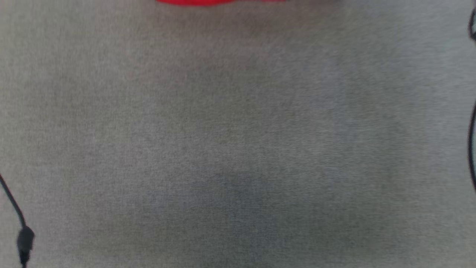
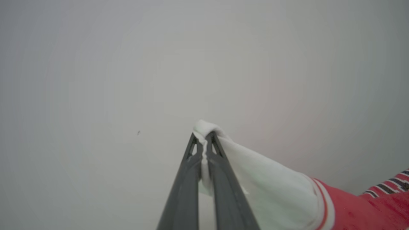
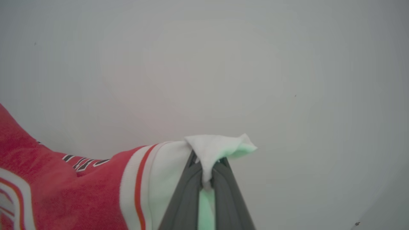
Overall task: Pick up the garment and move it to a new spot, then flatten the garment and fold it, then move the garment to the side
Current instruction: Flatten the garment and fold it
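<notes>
Grey surface (image 1: pixel 238 149) spreads wide; left gripper (image 2: pixel 203 136) and right gripper (image 3: pixel 207 161) pinch garment (image 2: pixel 274 188) edges.

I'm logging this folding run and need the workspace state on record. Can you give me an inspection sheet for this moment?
Surface: grey surface, cloth-like, blurred in the head view.
Job's things: garment, red with white sleeves, held at both sides; a red edge shows at the head view's top.
Clutter: nothing seen.
Grippers: left gripper shut on white sleeve cloth; right gripper shut on white sleeve cloth.
Cables: dark cable at lower left; second dark cable at the right edge.
Surroundings: plain pale backdrop behind both grippers.
</notes>
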{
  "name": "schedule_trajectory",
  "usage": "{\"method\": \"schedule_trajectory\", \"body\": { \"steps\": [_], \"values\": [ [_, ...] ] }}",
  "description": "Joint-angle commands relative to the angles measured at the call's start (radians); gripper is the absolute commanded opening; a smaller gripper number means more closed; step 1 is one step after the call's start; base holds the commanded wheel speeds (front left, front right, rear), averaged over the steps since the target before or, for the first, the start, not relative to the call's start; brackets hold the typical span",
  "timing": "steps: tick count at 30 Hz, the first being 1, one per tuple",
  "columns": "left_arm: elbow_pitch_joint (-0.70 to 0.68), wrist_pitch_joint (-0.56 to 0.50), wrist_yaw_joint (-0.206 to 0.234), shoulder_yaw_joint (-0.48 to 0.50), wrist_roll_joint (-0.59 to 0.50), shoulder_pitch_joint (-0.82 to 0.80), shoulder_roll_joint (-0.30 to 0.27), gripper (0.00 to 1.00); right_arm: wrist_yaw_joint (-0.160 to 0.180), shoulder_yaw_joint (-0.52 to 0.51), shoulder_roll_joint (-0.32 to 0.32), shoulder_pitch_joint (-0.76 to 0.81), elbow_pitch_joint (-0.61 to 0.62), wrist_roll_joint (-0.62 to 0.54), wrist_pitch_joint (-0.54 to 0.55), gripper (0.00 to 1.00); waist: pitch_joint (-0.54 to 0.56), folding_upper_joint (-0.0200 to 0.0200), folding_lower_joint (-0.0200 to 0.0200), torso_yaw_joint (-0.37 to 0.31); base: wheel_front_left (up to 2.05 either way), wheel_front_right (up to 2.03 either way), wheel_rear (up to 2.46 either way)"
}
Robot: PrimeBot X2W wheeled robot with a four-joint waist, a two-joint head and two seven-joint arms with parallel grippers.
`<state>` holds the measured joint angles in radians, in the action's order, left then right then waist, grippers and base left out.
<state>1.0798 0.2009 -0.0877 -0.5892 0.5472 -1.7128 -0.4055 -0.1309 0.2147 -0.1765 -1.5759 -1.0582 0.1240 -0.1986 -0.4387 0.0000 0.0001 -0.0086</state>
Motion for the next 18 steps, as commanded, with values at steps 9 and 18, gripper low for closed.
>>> {"method": "schedule_trajectory", "body": {
  "steps": [9,18],
  "values": [
    [0.143,-0.122,-0.039,-0.037,0.061,0.137,0.058,0.00,0.000,0.076,0.055,0.094,-0.118,0.139,0.053,0.00,-0.064,0.0000,-0.0001,0.054,0.00,0.00,0.00],
    [0.070,-0.444,-0.041,-0.122,0.191,0.344,0.056,0.00,0.000,0.233,-0.009,0.280,0.029,0.406,0.274,0.00,-0.011,0.0000,-0.0001,0.079,0.00,0.00,0.00]
  ]
}}
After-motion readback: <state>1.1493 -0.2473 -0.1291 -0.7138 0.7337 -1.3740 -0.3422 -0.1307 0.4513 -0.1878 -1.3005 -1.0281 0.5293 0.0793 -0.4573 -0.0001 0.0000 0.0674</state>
